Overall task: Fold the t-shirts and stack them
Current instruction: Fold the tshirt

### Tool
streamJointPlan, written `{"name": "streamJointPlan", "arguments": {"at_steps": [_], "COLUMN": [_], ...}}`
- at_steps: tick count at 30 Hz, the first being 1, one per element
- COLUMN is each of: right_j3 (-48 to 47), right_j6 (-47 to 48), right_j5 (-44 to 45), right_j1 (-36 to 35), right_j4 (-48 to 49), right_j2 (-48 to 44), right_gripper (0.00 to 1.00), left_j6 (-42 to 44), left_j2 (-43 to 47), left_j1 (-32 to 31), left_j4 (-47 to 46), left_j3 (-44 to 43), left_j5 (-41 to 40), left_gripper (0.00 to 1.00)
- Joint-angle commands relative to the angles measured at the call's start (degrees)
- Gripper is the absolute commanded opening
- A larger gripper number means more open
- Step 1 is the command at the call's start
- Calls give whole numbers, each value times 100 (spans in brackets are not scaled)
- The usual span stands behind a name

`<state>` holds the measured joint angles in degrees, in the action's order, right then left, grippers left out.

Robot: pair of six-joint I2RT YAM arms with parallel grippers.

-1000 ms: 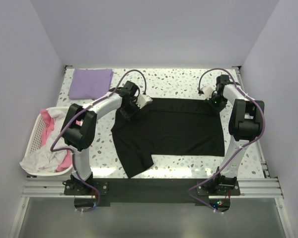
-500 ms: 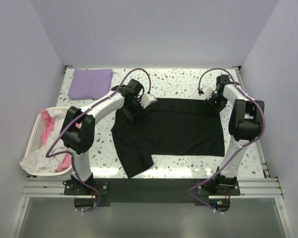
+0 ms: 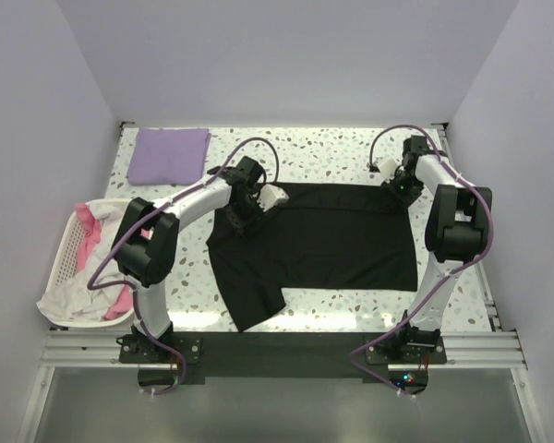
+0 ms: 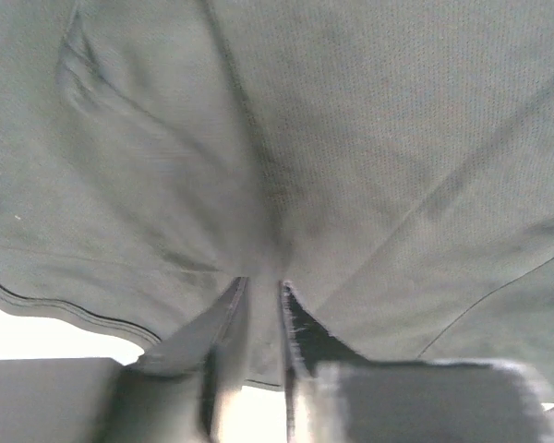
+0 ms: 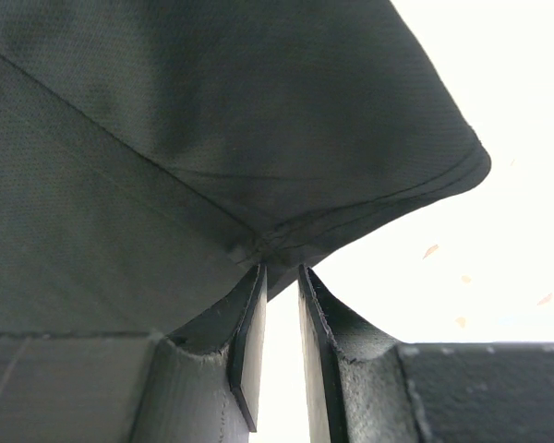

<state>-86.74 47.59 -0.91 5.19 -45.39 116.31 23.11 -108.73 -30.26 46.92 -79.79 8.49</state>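
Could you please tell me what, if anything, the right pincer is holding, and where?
The right pincer holds nothing; it is part open just over the black t-shirt at a hemmed corner.

Overhead light is bright and even; the table [image 3: 342, 157] glares at its near edge. In both wrist views the shirt [image 4: 351, 138] reads dull grey, bare table burns white, near fingers [image 4: 194, 369] blur.

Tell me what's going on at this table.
Two robot arms are handling a black t-shirt spread on the table. The left end effector is slightly open over the cloth at its far left, and the right end effector is part open at its far right corner. A lavender t-shirt lies folded at the far left corner. More laundry sits in the white basket.
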Motion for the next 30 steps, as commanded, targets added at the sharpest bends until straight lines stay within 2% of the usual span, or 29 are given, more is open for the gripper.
{"name": "streamJointPlan", "arguments": {"at_steps": [1,3,8,14,17,30], "right_j3": [-273,-308,-396,-361,-265,-107], "right_j6": [101,118,119,75,66,92], "right_j5": [82,82,82,3,-6,64], "right_j1": [-18,-18,-18,-18,-18,-18], "right_j4": [-14,-40,-119,-137,-102,-41], "right_j2": [-135,-161,-214,-267,-328,-407], "right_gripper": [24,24,24,24,24,24], "left_j6": [79,18,-315,-877,-1106,-1230], "left_j2": [211,255,54,-710,-930,-1537], "left_j1": [-6,11,213,670,846,934], "left_j4": [-174,-200,-323,-367,-393,-455], "left_j3": [-72,-203,-721,-1337,-1548,-1663], "left_j5": [64,222,591,1355,1742,2226], "left_gripper": [27,33,42,51,53,54]}}
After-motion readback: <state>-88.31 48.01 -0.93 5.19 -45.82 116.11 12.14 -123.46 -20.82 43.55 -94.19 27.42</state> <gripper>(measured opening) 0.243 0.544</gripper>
